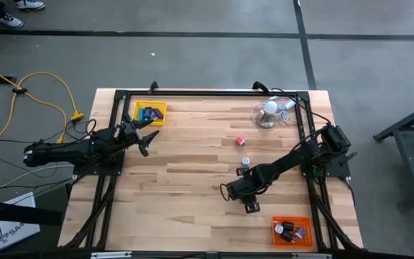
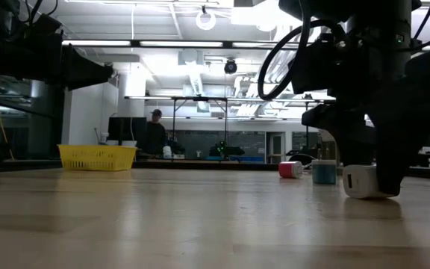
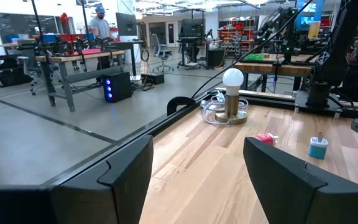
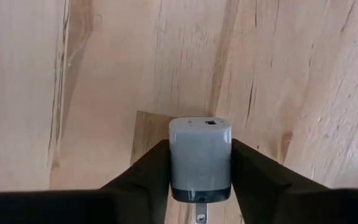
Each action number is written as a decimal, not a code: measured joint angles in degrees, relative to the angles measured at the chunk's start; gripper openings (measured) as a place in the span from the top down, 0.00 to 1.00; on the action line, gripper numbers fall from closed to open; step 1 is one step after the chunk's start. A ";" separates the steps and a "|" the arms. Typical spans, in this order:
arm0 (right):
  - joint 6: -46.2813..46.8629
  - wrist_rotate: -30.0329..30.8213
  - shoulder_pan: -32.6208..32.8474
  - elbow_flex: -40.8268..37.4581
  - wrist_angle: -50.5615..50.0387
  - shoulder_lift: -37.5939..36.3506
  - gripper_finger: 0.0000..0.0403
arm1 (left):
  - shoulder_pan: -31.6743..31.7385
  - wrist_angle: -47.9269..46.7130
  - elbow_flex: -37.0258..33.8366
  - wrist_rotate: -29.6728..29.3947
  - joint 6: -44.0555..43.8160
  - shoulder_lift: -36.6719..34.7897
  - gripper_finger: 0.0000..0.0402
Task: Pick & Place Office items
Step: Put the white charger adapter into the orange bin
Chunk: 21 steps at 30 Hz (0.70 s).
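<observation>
A workshop with benches and ceiling lights lies beyond the pale wooden desk [image 1: 192, 180]. The right arm stretches in from the desk's right edge, elbow bent, its wrist tipped down so the right claw [image 4: 201, 163] meets the boards near the desk's middle, its dark fingers [image 4: 148, 171] pressed against both sides of a small white cube-shaped charger block [image 4: 200, 158] that rests on the wood. The left arm lies low along the left edge beside the yellow shallow tray [image 1: 150, 113], and the left claw [image 3: 194, 168] is spread wide, holding nothing.
</observation>
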 joint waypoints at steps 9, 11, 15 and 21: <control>0.09 -0.03 0.00 0.00 0.00 0.00 0.66 | 0.00 0.00 0.02 0.00 0.00 -0.02 0.40; 0.08 -0.03 -0.01 0.00 0.00 0.00 0.66 | 0.00 0.00 0.01 -0.01 0.00 -0.02 0.40; 0.09 -0.03 0.00 0.00 0.00 -0.02 0.68 | -0.01 -0.01 0.02 -0.01 0.01 -0.02 0.40; -0.09 0.44 0.00 0.00 0.14 -1.14 0.68 | 0.00 -0.02 0.00 0.00 0.00 -0.01 0.40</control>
